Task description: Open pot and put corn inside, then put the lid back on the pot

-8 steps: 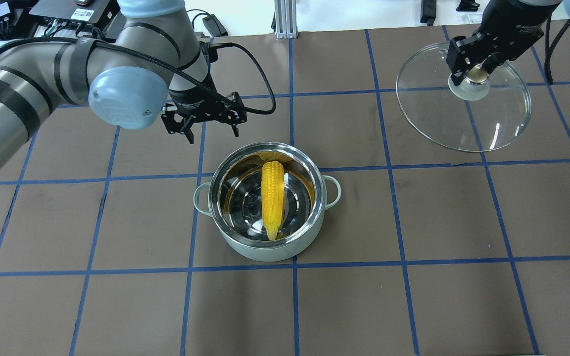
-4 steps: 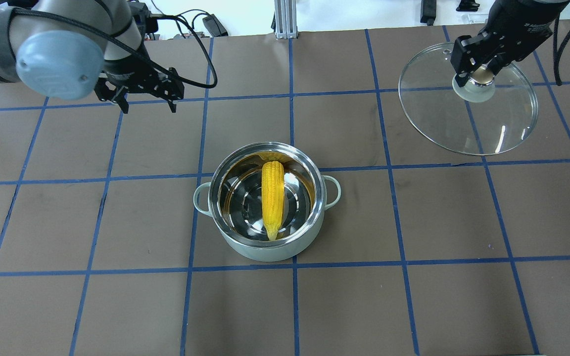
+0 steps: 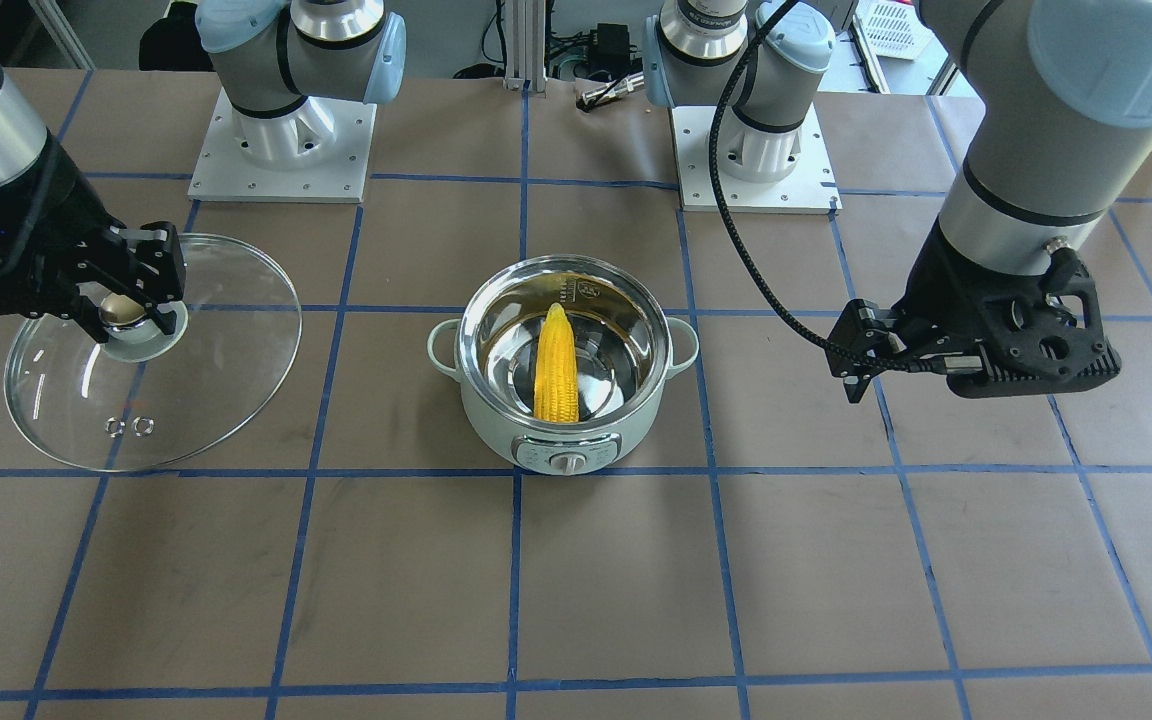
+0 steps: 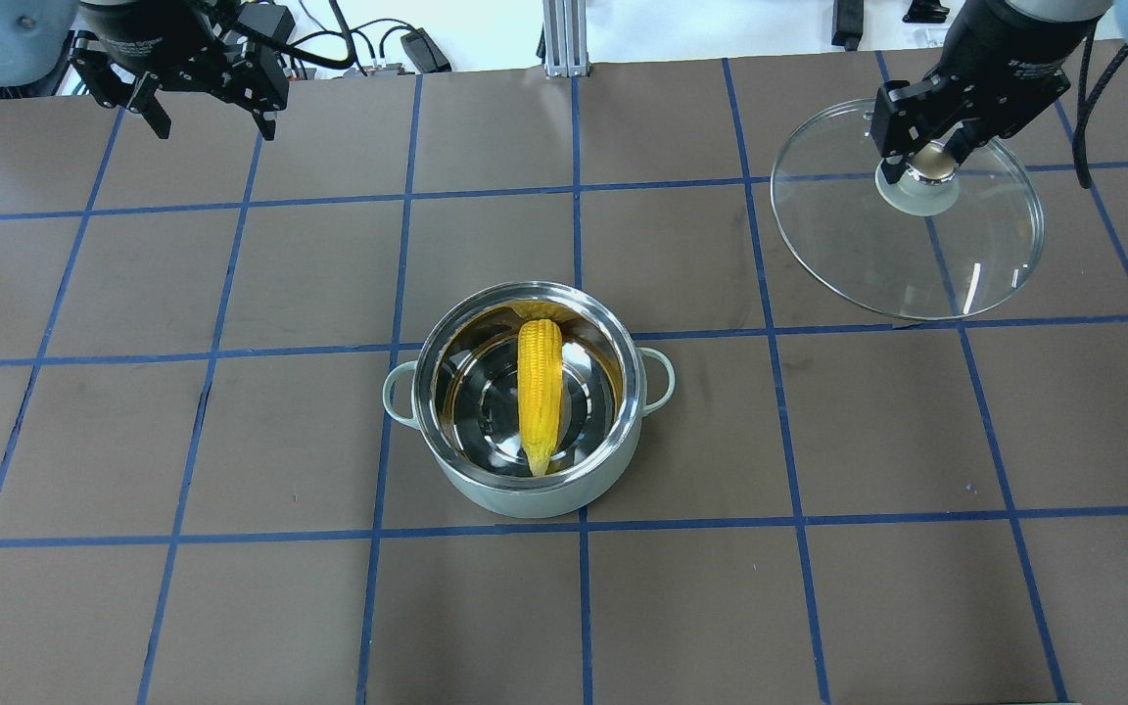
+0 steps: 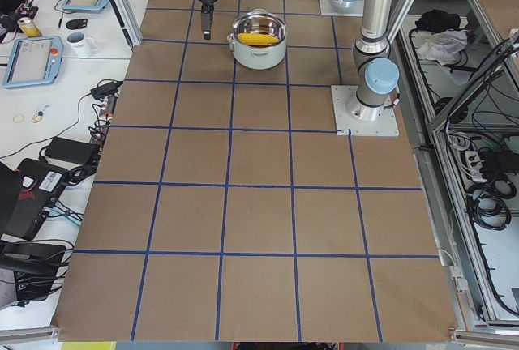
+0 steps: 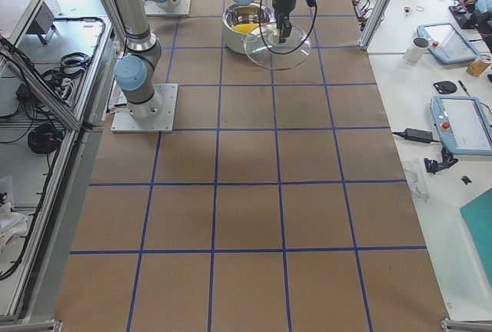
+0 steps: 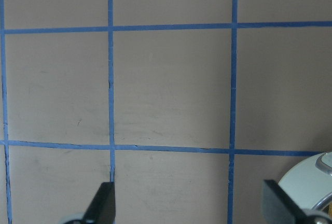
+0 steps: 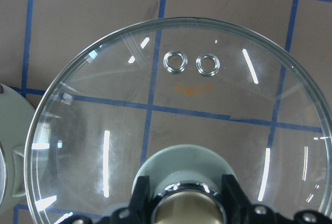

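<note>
Writing: print on the pot's inner wall and on its front panel (image 3: 566, 455), both too small to read; white lettering on the right arm's wrist, likewise unreadable.
Count: one pot (image 4: 525, 501), one corn (image 4: 540, 392), one lid (image 4: 916, 264), two arms.
Pot: stands open near the middle of the table (image 4: 231, 441), upright, mint wall, steel inside; two loop handles (image 4: 398, 392); one dial (image 3: 566, 463) on the front panel.
Pot contents: the corn alone, lying across the steel floor, pointed end toward the robot's side, blunt end toward the dial side.
Lid: off the pot, well apart from it on the robot's right, tilted; two steel-ringed vent holes (image 8: 175, 61).
Right gripper (image 4: 931, 157): clamped on the lid's knob (image 8: 181, 177), fingers either side of the gold cap.
Left gripper (image 4: 213, 125): jaws spread wide, holding nothing, at the far left corner, well apart from the pot.
</note>
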Motion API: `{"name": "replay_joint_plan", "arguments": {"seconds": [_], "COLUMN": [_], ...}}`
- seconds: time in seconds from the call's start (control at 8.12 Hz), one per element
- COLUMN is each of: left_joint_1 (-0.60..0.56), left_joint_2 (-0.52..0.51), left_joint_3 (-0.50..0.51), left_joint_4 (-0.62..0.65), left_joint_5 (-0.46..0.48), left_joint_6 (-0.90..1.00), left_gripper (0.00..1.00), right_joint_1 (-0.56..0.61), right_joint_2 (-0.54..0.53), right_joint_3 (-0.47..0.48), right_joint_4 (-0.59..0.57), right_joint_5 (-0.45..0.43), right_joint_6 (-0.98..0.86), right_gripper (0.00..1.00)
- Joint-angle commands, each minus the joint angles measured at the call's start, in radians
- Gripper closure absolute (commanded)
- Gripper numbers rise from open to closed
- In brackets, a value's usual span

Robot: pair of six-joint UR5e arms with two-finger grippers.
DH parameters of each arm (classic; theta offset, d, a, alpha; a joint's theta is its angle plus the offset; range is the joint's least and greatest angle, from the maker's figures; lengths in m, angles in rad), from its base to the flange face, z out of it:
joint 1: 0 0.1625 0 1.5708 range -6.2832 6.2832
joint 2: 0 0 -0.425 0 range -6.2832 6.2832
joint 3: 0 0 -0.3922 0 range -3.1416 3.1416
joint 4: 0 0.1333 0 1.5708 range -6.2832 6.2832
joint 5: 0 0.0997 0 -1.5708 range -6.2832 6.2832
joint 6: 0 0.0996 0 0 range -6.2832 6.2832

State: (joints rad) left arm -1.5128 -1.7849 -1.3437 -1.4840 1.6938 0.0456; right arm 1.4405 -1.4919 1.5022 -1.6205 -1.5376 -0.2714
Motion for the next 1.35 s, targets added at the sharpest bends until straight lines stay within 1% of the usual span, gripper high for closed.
{"name": "replay_joint_plan", "arguments": {"seconds": [0.0, 0.12, 0.25, 0.37, 0.49, 0.62, 0.86, 1.11, 1.23], "left_joint_1": [-0.009, -0.009, -0.009, -0.009, -0.007, -0.007, -0.006, -0.004, -0.004], "left_joint_2": [0.006, 0.016, 0.024, 0.024, 0.021, 0.021, 0.021, 0.021, 0.021], "left_joint_3": [0.009, 0.009, 0.006, 0.006, 0.002, -0.006, -0.009, -0.009, -0.009], "left_joint_4": [-0.036, -0.038, -0.039, -0.051, -0.058, -0.059, -0.058, -0.058, -0.058], "left_joint_5": [-0.003, -0.031, -0.090, -0.106, -0.109, -0.108, -0.109, -0.109, -0.111], "left_joint_6": [-0.007, -0.009, -0.009, -0.007, -0.007, -0.007, -0.007, -0.007, -0.007], "left_gripper": [0.00, 0.00, 0.00, 0.00, 0.00, 0.00, 0.00, 0.00, 0.00], "right_joint_1": [0.108, 0.159, 0.225, 0.297, 0.355, 0.395, 0.499, 0.588, 0.613], "right_joint_2": [0.012, 0.015, 0.027, 0.035, 0.042, 0.057, 0.096, 0.143, 0.153], "right_joint_3": [0.004, 0.004, 0.006, 0.006, 0.009, 0.009, 0.044, 0.070, 0.073], "right_joint_4": [-0.009, -0.012, -0.048, -0.064, -0.091, -0.186, -0.223, -0.303, -0.317], "right_joint_5": [0.008, 0.010, 0.010, 0.008, 0.008, 0.010, 0.007, -0.007, -0.007], "right_joint_6": [0.188, 0.275, 0.373, 0.418, 0.487, 0.541, 0.671, 0.820, 0.836], "right_gripper": [1.00, 1.00, 1.00, 1.00, 1.00, 1.00, 1.00, 1.00, 1.00]}}
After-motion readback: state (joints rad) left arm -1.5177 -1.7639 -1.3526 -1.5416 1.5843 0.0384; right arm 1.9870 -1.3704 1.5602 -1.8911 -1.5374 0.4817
